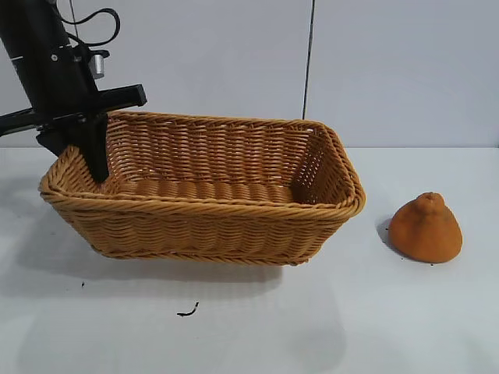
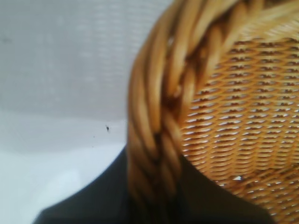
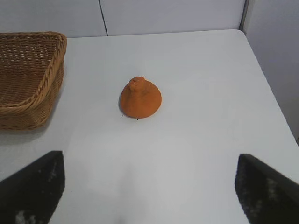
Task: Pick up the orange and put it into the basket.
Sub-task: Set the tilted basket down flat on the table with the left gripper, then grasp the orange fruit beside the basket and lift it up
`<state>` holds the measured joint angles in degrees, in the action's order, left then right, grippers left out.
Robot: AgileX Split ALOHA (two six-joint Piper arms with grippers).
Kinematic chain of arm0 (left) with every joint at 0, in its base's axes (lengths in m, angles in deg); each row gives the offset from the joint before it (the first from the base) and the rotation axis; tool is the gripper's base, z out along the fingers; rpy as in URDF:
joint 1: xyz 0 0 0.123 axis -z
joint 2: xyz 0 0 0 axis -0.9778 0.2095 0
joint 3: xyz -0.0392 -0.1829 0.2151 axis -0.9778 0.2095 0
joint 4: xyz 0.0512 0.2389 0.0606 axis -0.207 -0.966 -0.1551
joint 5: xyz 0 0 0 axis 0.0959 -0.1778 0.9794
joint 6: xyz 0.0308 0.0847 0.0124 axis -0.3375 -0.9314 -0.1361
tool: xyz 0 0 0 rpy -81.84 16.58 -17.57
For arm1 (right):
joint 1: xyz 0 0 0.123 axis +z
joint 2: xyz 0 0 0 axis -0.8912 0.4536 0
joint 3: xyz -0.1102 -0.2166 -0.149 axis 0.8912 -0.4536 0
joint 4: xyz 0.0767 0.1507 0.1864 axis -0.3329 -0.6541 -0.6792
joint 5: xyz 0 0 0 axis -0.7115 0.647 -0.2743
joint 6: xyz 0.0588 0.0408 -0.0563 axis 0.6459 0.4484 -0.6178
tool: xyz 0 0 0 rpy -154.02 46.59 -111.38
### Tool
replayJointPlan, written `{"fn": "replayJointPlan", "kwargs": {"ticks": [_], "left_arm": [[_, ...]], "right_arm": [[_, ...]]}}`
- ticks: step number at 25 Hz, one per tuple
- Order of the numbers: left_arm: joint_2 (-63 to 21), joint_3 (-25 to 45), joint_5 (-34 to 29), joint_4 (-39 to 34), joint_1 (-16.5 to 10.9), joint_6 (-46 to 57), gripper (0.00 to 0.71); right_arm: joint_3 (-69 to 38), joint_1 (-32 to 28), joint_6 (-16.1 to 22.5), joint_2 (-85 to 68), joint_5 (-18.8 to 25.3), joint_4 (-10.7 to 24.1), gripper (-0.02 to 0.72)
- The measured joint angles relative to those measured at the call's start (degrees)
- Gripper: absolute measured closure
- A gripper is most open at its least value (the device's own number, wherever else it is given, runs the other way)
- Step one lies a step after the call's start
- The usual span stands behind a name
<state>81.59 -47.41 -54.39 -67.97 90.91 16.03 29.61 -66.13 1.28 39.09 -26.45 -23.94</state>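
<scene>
Orange: the matte orange-brown, rounded fruit with a knobby nub on top (image 1: 426,228) sits upright on the white table (image 1: 249,327), well apart from the basket's right end, untouched.
Basket: the large tan woven wicker basket with braided rim (image 1: 204,204) is held up off the table by the left gripper, nothing inside it.
Left gripper: the black left gripper (image 1: 97,170) points steeply down at the basket's left end; the wrist view shows its fingers astride the braided rim, nearly closed and seemingly pinching it.
Right gripper: the right gripper (image 3: 149,196) is spread wide, holds nothing, and faces the orange from some way off.
Risk: if the left arm pulls, the basket may tip or swing, shifting the drop spot.
Risk: the fruit's sloped sides may let closing fingers slip upward and roll it away.
</scene>
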Motion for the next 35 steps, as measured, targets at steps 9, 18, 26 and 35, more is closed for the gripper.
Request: {"fn": "replayJointPlan", "kwargs": {"ticks": [9,18,26,35], "left_arm": [[2.8,2.1,2.0,1.3,-0.1,-0.1,0.623],[2.9,2.2,1.9,2.6,-0.2,-0.1,0.182],[2.2,2.2,-0.2,2.6,-0.2,-0.3,0.021],[-3.4,-7.6,-6.7,-6.3,-0.2,-1.0,0.016]], "right_arm": [[0.0,0.0,0.0,0.0,0.0,0.0,0.018],[0.0,0.0,0.0,0.0,0.0,0.0,0.018],[0.0,0.0,0.0,0.0,-0.1,0.0,0.018],[0.0,0.0,0.0,0.0,-0.1,0.0,0.018]]}}
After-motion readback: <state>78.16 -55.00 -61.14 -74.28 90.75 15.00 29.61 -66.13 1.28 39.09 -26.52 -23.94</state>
